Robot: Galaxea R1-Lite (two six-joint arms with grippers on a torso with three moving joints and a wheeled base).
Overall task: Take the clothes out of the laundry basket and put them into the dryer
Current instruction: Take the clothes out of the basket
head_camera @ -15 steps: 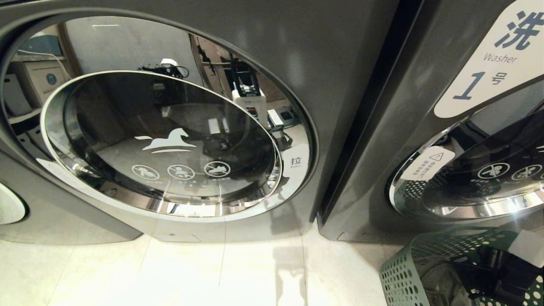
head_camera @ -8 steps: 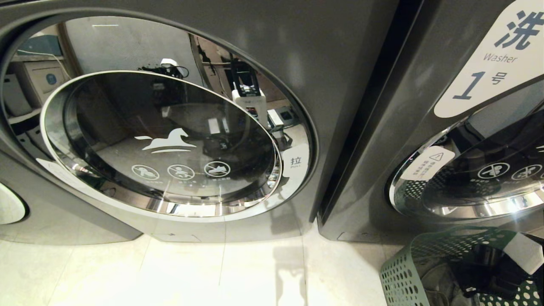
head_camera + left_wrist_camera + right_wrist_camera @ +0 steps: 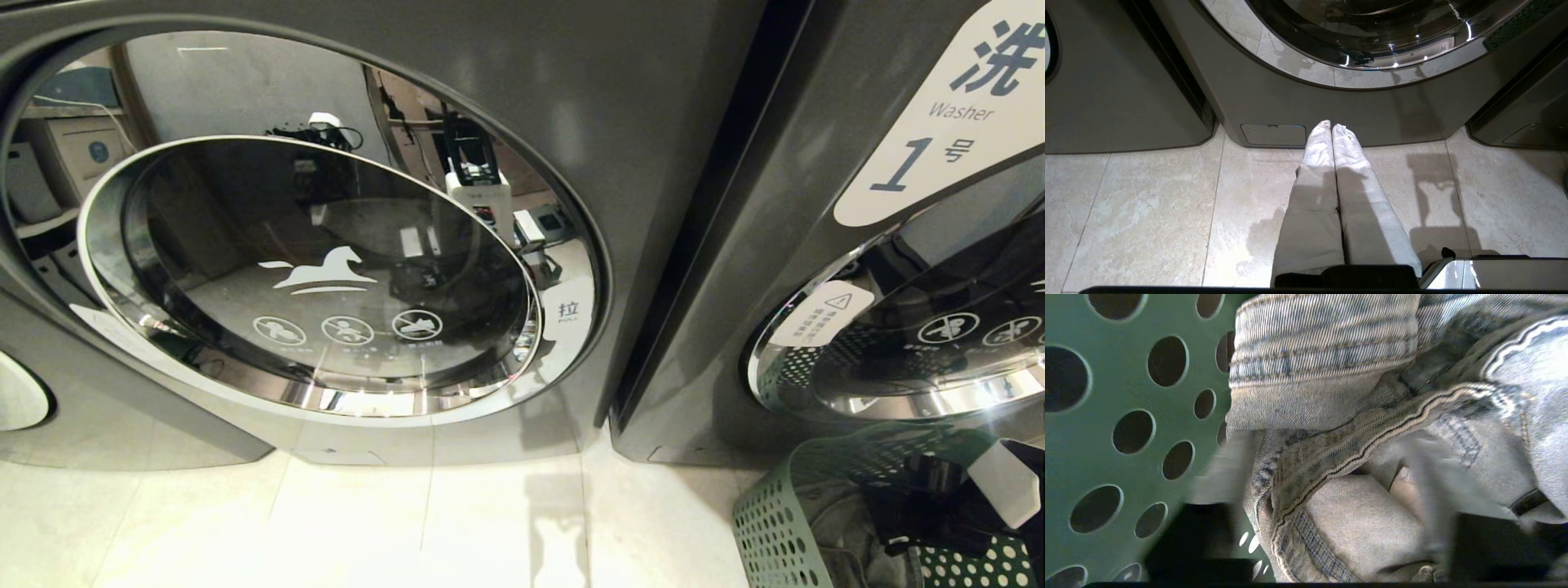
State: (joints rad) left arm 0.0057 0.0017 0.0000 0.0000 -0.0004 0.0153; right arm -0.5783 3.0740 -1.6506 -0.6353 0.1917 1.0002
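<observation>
Clothes [image 3: 833, 523] lie heaped in a green perforated laundry basket [image 3: 775, 531] on the tiled floor [image 3: 367, 523], at the foot of the machine marked "Washer" [image 3: 963, 106], in the head view. To its left stands the machine with the closed round door [image 3: 318, 269], probably the dryer, so nothing can be loaded yet. The right end effector [image 3: 914, 523] reaches down into the basket among the garments; from here its fingers are too dark to read.

Seen from the left wrist, the left end effector [image 3: 1331, 128] hangs idle above the floor, its cloth-wrapped fingers [image 3: 1314, 171] pressed together, pointing at the machine's base panel [image 3: 1274, 134].

From the right wrist, faded denim [image 3: 1372, 428] fills the frame against the basket's holed wall [image 3: 1126, 416]. The blurred fingers [image 3: 1425, 490] stand fairly wide apart astride a fold, apparently placed to pinch it; no grip is made.
</observation>
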